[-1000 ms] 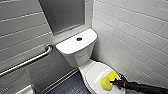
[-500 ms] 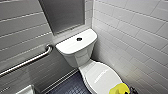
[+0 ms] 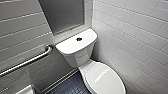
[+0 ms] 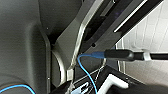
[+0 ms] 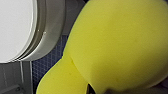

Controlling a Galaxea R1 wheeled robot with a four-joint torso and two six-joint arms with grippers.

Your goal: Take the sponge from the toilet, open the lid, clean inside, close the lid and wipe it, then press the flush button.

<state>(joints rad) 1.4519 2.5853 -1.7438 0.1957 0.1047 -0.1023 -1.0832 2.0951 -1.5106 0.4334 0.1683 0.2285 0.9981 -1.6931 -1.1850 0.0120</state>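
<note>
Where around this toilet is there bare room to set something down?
The closed lid is bare throughout. The tank top is free either side of the flush button. The floor between bowl and grab bar is open; the tiled wall opposite crowds the bowl.

I see my robot's smooth dark grey panels (image 4: 22,45) and a thin blue cable (image 4: 83,67) looping from a black plug (image 4: 120,54).

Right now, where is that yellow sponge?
The sponge shows up close in the right wrist view, off the ground above the blue floor, just beside the edge of the closed toilet lid.
</note>
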